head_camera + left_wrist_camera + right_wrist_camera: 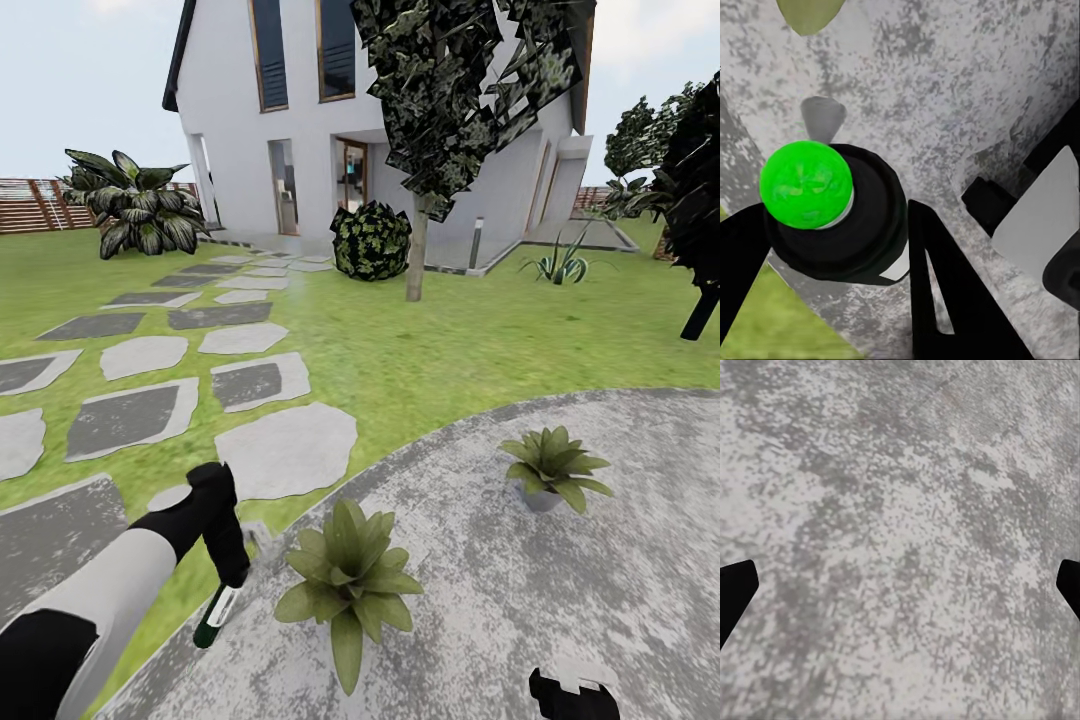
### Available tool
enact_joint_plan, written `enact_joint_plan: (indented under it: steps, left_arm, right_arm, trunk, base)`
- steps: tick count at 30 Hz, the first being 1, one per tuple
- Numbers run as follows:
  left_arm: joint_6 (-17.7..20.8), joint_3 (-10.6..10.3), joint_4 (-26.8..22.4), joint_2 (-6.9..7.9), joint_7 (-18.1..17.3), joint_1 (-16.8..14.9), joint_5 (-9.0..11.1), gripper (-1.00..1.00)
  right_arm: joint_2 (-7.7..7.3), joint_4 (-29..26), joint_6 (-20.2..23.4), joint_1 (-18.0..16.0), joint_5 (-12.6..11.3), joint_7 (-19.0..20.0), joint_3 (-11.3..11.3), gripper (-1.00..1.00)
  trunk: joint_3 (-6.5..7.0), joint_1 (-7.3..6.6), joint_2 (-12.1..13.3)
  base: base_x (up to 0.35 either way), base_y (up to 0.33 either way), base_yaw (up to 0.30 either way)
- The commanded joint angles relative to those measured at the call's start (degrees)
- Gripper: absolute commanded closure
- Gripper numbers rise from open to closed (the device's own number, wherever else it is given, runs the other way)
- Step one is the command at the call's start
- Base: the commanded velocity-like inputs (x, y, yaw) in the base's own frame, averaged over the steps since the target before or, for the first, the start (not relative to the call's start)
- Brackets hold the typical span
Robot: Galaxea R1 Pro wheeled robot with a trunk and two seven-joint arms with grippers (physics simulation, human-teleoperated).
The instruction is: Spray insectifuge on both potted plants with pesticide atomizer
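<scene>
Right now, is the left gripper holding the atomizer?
Yes: in the head view the left gripper is closed around the pesticide atomizer, which hangs beside the nearer potted plant.

The left gripper [232,590] holds the spray bottle [216,617] over the patio's [600,560] lawn-side edge — just beside the nearer potted plant [347,580]. The second potted plant [552,467] sits well apart, further in — on the patio, not the lawn [430,340] or stepping stones [285,450].

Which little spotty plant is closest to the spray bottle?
The nearer potted plant, close beside the pesticide atomizer held by the left gripper. The other potted plant sits farther off across the patio.
</scene>
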Motion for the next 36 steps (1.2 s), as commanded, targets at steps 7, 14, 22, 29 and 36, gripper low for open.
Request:
enact_joint_plan:
  steps: [7,14,22,29,36]
  left_arm:
    - [-4.72,-1.03,0.41,1.26,-0.60,0.27,-1.21,1.00]
    - [-4.27,-0.94,-0.57,-2.03,-0.38,-0.73,-1.28,1.00]
    - [-4.41,-0.61,-0.42,0.89,0.27,-0.01,-1.34,1.00]
    - [-4.38,-0.37,-0.35,3.07,3.00,0.19,-1.33,1.00]
    - [-4.36,-0.23,-0.44,2.66,3.94,0.19,-1.25,1.00]
  right_arm:
    - [0.00,0.09,-0.21,-0.05,0.61,-0.16,-0.48,-1.00]
    - [0.00,0.09,-0.26,-0.05,0.59,-0.17,-0.48,-1.00]
    - [0.00,0.09,-0.29,-0.05,0.53,-0.21,-0.48,-1.00]
    - [0.00,0.09,-0.29,-0.05,0.52,-0.24,-0.48,-1.00]
    - [0.00,0.07,-0.29,-0.05,0.47,-0.24,-0.48,-1.00]
  trunk:
    - [-0.05,-0.01,-0.02]
    - [-0.05,-0.01,-0.02]
    - [-0.05,-0.01,-0.02]
    - [-0.10,-0.01,-0.02]
    - [-0.10,-0.01,-0.02]
  base:
    - [0.000,0.000,0.000]
    - [0.000,0.000,0.015]
    - [0.000,0.000,0.240]
    - [0.026,0.051,0.096]
    - [0.049,0.273,-0.141]
